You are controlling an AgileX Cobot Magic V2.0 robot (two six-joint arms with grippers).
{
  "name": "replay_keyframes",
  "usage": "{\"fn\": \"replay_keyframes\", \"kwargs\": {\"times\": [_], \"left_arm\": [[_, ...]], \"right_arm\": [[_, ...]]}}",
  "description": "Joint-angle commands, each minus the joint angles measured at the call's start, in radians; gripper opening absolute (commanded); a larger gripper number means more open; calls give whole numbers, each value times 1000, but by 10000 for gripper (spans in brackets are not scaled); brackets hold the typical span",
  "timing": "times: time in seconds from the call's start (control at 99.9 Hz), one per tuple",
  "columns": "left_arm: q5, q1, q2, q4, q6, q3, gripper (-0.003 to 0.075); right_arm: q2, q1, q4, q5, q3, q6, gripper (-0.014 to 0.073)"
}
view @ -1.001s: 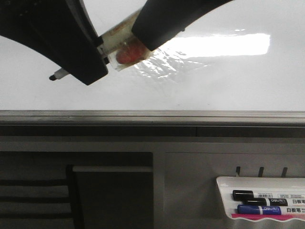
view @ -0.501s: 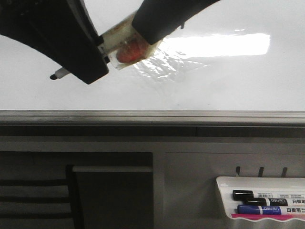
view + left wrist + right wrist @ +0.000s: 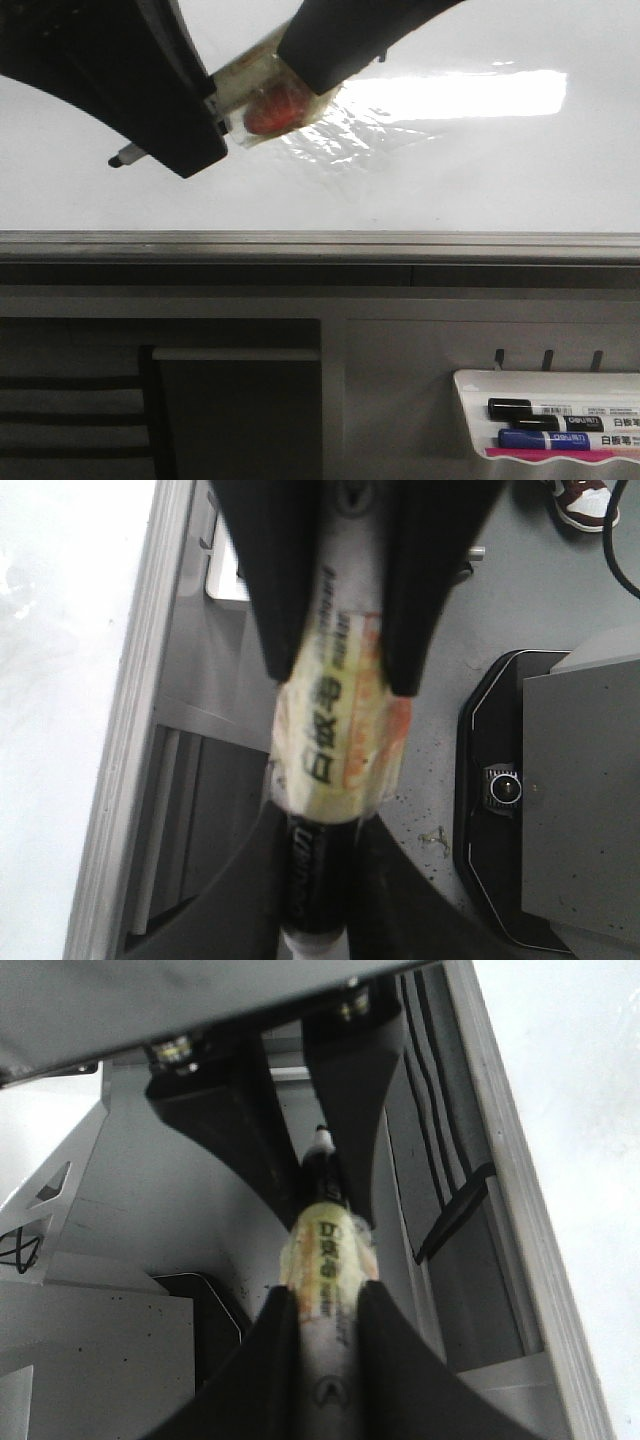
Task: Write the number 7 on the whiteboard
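Note:
The whiteboard fills the upper half of the front view, with a bright glare and a grey bottom rail. No number 7 shows on it. A marker with a taped, yellow-and-red label hangs in front of the board, and its black tip points left and down, close to the surface. My left gripper is shut on the marker's front part. My right gripper is shut on its white rear barrel.
A small white tray at lower right holds a black marker and a blue marker. Grey panels and a dark opening lie below the rail. The floor and a black base show in the left wrist view.
The marker tip has shifted a little to the right along the board. Both grippers keep their hold.

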Motion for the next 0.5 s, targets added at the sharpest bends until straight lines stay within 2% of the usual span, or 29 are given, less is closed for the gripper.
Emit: {"fn": "replay_keyframes", "kwargs": {"times": [0.0, 0.07, 0.12, 0.19, 0.24, 0.29, 0.351, 0.491], "left_arm": [[-85, -8, -23, -42, -21, -36, 3], [-94, -8, -23, -34, -21, -36, 91], [-91, -8, -23, -20, -21, -36, 192], [-91, -8, -23, -19, -21, -36, 386], [-91, -8, -23, -19, -21, -36, 494], [-102, -8, -23, -19, -21, -36, 565], [-107, -8, -23, -19, -21, -36, 592], [-107, -8, -23, -19, -21, -36, 571]], "right_arm": [[-32, 0, 40, -29, -34, -4, -57], [-32, 0, 40, -29, -34, -4, -57], [-32, 0, 40, -29, -34, -4, -57], [-32, 0, 40, -29, -34, -4, -57], [-32, 0, 40, -29, -34, -4, -57], [-32, 0, 40, -29, -34, -4, -56], [-34, -7, 36, -29, -34, -4, -56], [-65, -25, -29, -27, -36, 48, -56]]}}
